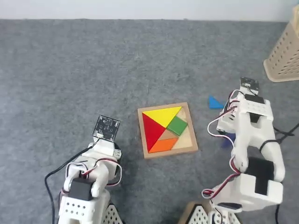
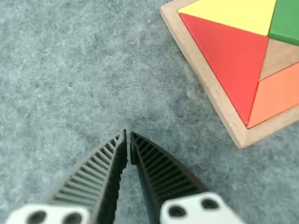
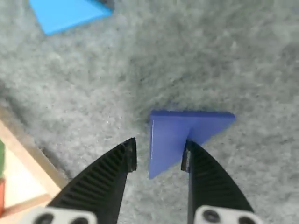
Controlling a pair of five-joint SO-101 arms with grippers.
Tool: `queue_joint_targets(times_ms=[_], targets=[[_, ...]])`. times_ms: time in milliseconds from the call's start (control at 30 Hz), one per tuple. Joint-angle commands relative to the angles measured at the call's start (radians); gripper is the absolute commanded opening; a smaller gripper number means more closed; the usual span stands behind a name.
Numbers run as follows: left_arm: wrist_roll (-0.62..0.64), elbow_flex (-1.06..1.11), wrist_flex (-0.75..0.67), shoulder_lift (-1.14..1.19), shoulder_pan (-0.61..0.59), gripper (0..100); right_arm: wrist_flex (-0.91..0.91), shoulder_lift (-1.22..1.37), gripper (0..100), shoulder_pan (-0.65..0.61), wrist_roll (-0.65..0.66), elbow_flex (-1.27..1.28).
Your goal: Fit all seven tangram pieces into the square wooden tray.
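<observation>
Four pieces in, blues outstanding.
Right gripper [image 3: 159, 148] gapes astride the dark blue triangle [image 3: 182, 127] on the carpet [image 1: 70, 70]; left gripper [image 2: 128, 138], closed and empty, sits near the tray [image 1: 169, 152] holding yellow triangle [image 1: 163, 115], red triangle [image 1: 152, 131], green square [image 1: 177, 125] and orange piece [image 1: 164, 145]; light blue triangle [image 1: 215, 102] lies outside.

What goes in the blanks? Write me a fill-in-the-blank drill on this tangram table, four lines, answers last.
In the wooden tray, the large triangle touching the yellow piece is coloured ____.
The tray holds ____ coloured pieces.
The right hand hangs open over a loose piece coloured dark ____.
The left hand, over the carpet, is ____, not open.
Missing words: red; four; blue; shut.
</observation>
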Motion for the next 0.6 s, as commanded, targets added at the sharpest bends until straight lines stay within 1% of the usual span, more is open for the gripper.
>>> queue_joint_targets(times_ms=[0,67,100,233,300,433,567], targets=[[0.009,-0.018,0.006,-0.02,-0.006,1,-0.01,-0.016,17.7,0.024,0.012,-0.021],[0.009,-0.018,0.006,-0.02,-0.006,1,-0.004,-0.054,17.7,0.013,0.023,-0.044],[0.009,-0.018,0.006,-0.02,-0.006,1,0.016,-0.076,17.7,0.001,0.049,-0.064],[0.009,-0.018,0.006,-0.02,-0.006,1,0.142,-0.12,17.9,-0.096,0.302,-0.204],[0.009,-0.018,0.006,-0.02,-0.006,1,0.203,-0.116,17.9,-0.148,0.354,-0.29],[0.009,-0.018,0.006,-0.02,-0.006,1,0.226,-0.008,18.0,-0.217,0.405,-0.454],[0.009,-0.018,0.006,-0.02,-0.006,1,0.22,0.197,18.1,-0.243,0.529,-0.621]])
